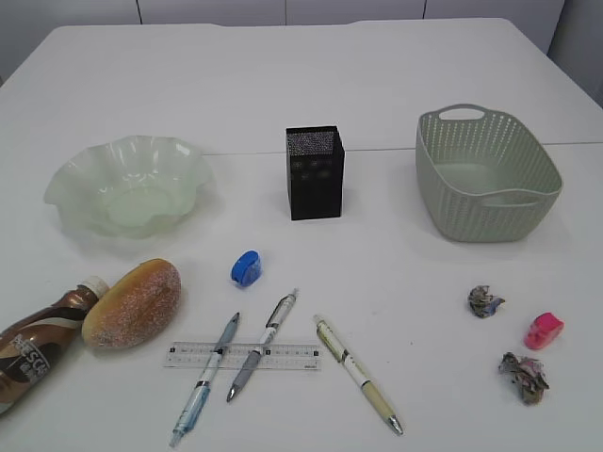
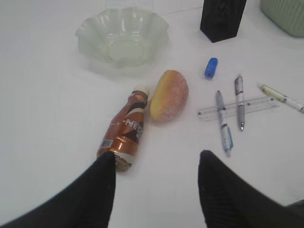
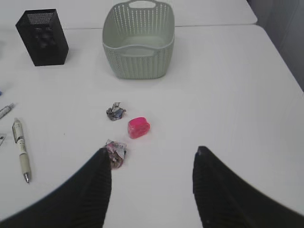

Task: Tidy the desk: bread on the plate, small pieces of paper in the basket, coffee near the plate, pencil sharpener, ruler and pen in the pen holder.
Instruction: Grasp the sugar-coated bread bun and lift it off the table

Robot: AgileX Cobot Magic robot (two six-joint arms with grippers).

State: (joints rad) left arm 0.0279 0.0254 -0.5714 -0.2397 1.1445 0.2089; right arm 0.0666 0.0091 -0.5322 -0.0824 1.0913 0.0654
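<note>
While both arms hang back over the near table edge, I log each gripper spread apart and empty.

Left gripper [image 2: 156, 190] hovers by the coffee bottle [image 2: 124, 130]; bread [image 2: 169, 95] touches it, plate [image 2: 122, 35] beyond. Right gripper [image 3: 152, 190] hovers by a paper wad [image 3: 116, 152] and pink sharpener [image 3: 138, 127]; basket [image 3: 138, 40] farther back.

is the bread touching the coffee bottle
Touching: the left wrist view shows the bread pressed against the coffee bottle near its cap, no gap.
</note>
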